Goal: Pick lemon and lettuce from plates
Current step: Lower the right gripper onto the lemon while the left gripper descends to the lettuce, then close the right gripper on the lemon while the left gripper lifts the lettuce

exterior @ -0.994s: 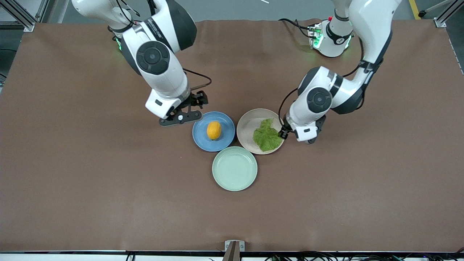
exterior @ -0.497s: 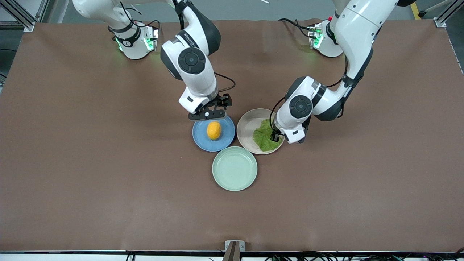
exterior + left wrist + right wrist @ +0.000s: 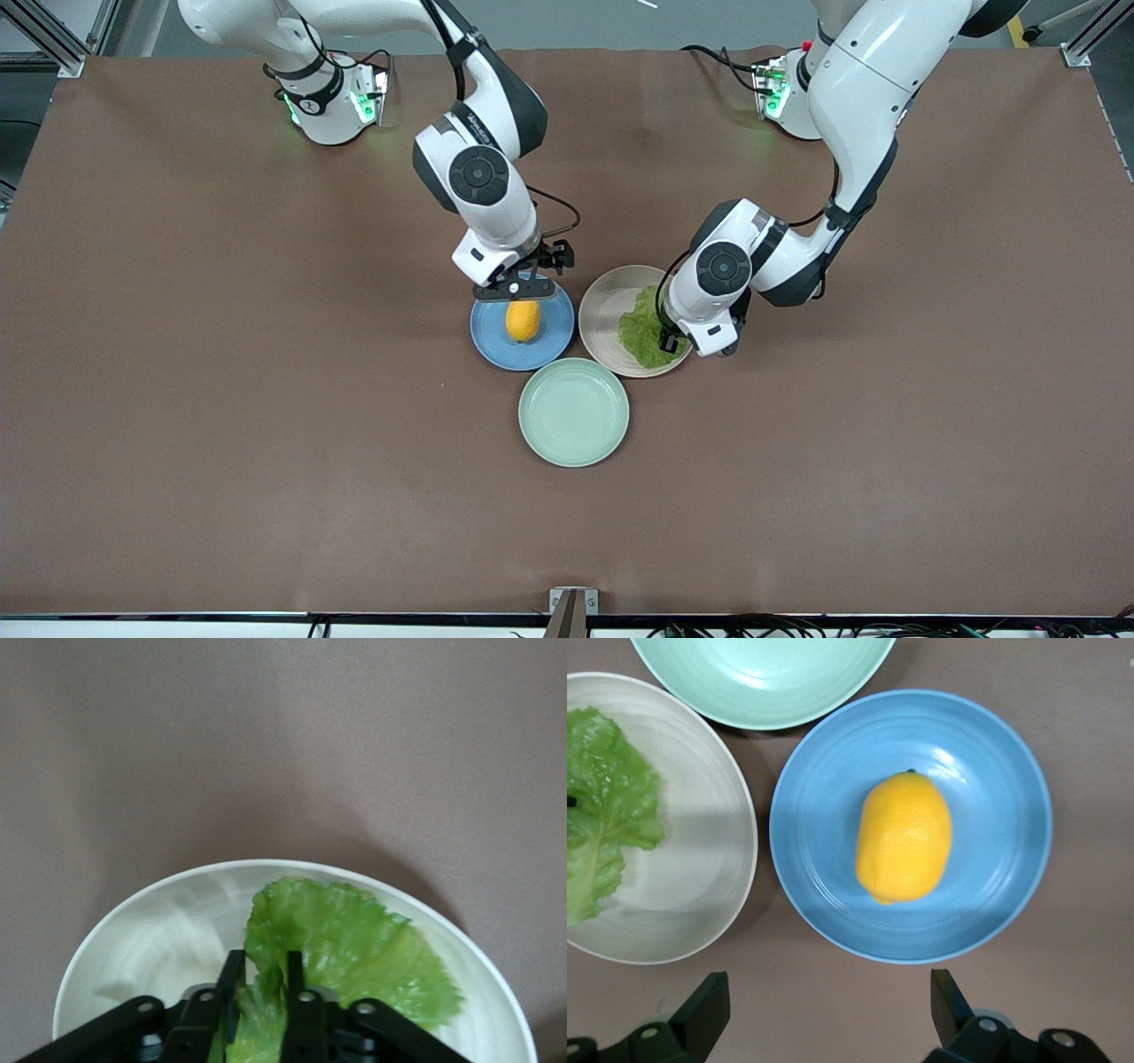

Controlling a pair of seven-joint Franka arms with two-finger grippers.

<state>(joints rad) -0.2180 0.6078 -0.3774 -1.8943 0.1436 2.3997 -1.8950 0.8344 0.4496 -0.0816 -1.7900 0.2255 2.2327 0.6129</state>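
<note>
The lemon [image 3: 523, 320] lies on the blue plate [image 3: 496, 341]. My right gripper [image 3: 518, 289] hangs open and empty over the plate's edge farthest from the front camera. In the right wrist view the lemon [image 3: 904, 837] sits on the blue plate [image 3: 992, 771], ahead of the wide-open gripper [image 3: 828, 1005]. The lettuce [image 3: 640, 333] lies on the beige plate [image 3: 607, 301]. My left gripper [image 3: 667, 336] is down on the leaf. In the left wrist view the gripper [image 3: 263, 970] is closing on a fold of the lettuce [image 3: 354, 943] over the beige plate [image 3: 151, 939].
A mint green plate [image 3: 574, 412] stands empty, nearer the front camera than the other two plates and touching them. It also shows in the right wrist view [image 3: 762, 673], beside the beige plate [image 3: 700, 859] with the lettuce [image 3: 607, 806]. Brown table all around.
My right gripper has swung from the right arm's side to over the blue plate's edge. My left gripper has moved onto the lettuce, and the leaf has bunched up.
</note>
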